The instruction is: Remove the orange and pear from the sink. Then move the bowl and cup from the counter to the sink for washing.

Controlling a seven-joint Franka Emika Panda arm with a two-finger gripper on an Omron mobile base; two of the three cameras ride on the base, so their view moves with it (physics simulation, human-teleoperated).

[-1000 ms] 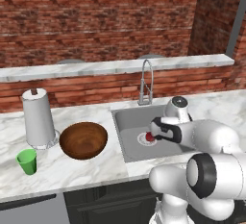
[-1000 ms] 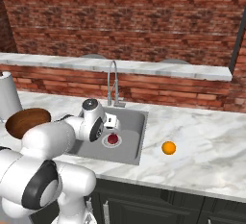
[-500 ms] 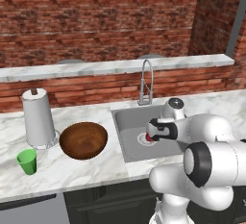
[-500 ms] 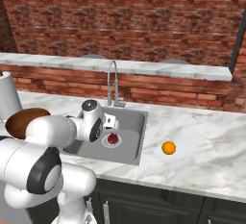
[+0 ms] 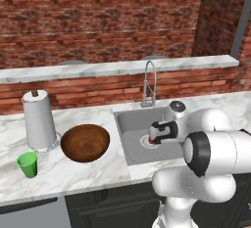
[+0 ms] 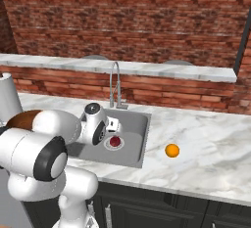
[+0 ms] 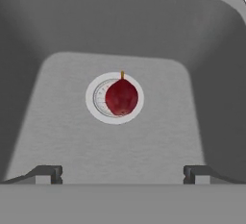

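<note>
The dark red pear (image 7: 121, 97) lies on the round white drain of the grey sink (image 7: 72, 136), stem pointing away from the hand. My gripper (image 7: 123, 172) hangs open over the basin, just above and short of the pear (image 6: 115, 142), with nothing between its fingers. The hand (image 5: 159, 133) covers part of the pear in the left base view. The orange (image 6: 171, 150) rests on the marble counter (image 6: 211, 148) right of the sink (image 6: 135, 139). The brown wooden bowl (image 5: 85, 142) stands left of the sink (image 5: 128, 129), and the green cup (image 5: 27, 164) stands further left near the counter's front edge.
A paper towel roll (image 5: 39, 119) stands behind the bowl and cup. The tall curved tap (image 5: 148, 82) rises at the sink's back rim. A higher marble ledge (image 5: 117, 68) runs along the brick wall behind.
The arm's elbow has swung a little higher and inward. The hand has stayed over the pear in the sink, jaws still wide. Nothing else has moved.
</note>
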